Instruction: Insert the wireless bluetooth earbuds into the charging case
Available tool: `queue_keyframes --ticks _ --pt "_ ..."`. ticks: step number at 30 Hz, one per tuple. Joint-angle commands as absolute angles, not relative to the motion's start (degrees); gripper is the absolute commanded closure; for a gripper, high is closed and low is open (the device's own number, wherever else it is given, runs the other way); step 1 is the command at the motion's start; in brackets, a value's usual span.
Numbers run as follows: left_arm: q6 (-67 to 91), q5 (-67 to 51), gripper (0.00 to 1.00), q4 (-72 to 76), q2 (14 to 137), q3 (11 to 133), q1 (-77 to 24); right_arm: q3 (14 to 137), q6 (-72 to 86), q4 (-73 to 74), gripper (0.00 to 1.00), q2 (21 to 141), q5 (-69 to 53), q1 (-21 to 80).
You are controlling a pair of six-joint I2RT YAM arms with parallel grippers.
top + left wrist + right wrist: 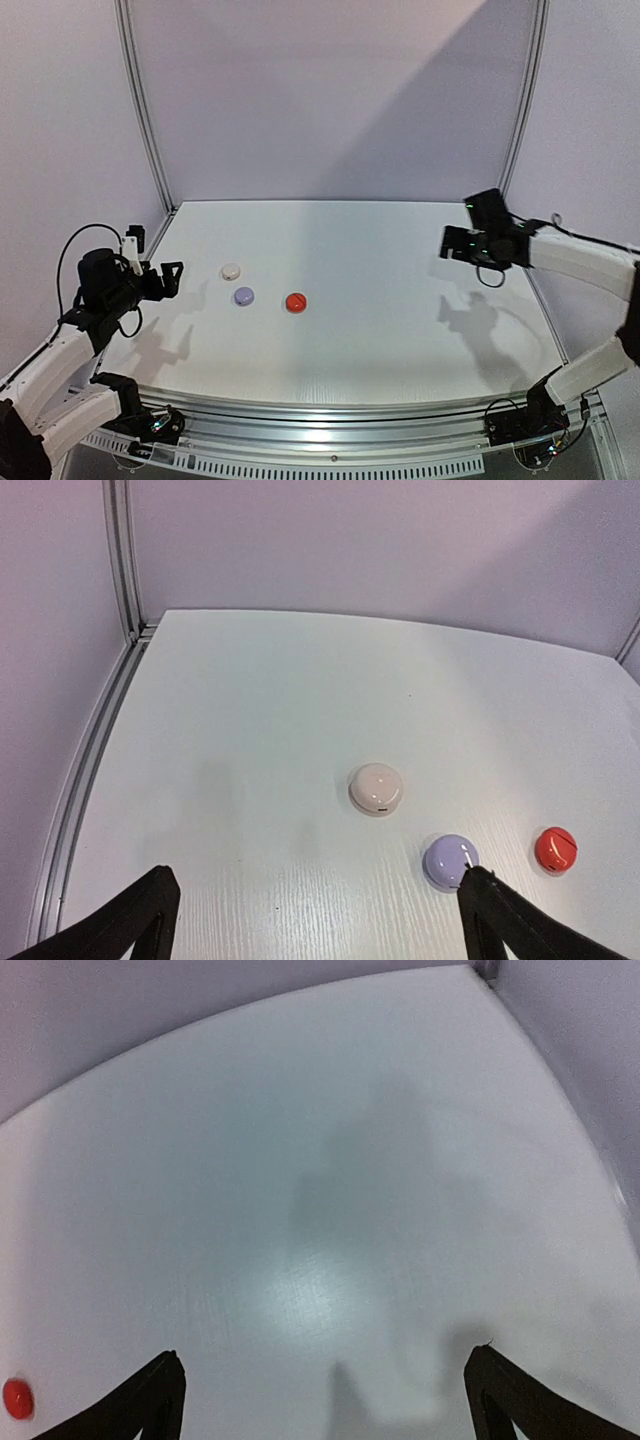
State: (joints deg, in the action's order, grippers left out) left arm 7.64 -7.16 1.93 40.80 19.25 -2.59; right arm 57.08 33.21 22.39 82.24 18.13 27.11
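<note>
Both the white-shelled left arm [55, 365] and right arm [580, 258] have matte black joints, a black left end effector [176, 278] and right end effector [443, 246], and thin black cables [72, 250] hanging off.

We are finding the scene brightly and evenly lit, with a faint lilac cast. Light is coming from above: the left arm [55, 365] and the right arm [585, 260] are throwing soft shadows on the desk [380, 300], and a broad diagonal shadow is crossing the back wall [400, 100]. Mild glare is showing on the desk in the right wrist view. Focus is reading sharp in the left wrist view but blurred in the right, though the desk's edges are bowing in the wrist views.
</note>
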Motion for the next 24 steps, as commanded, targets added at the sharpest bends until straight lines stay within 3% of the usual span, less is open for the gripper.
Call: queue_keyframes --ticks 1,4,8,13,18,24 --pt "9.0 -13.2 0.01 9.3 40.5 18.1 2.3 39.6 28.8 5.9 0.01 65.5 28.1 22.3" --pt "8.5 -17.7 0.01 8.7 40.4 16.5 4.7 29.7 23.4 -5.1 0.01 55.2 28.9 17.6" --pt "7.3 -12.3 0.01 7.3 39.6 14.7 5.1 20.9 21.7 -16.0 0.01 49.9 24.2 7.9" --pt "8.2 -4.9 0.01 3.1 39.4 14.9 5.9 15.2 11.1 -28.3 0.01 53.3 21.8 2.9" --pt "4.4 -2.1 0.01 3.5 38.9 12.9 6.0 10.4 10.7 -39.1 0.01 57.6 16.5 1.5" --pt "4.5 2.6 0.01 6.5 37.6 10.2 6.0 9.5 10.5 -42.0 0.01 59.4 16.3 1.5"
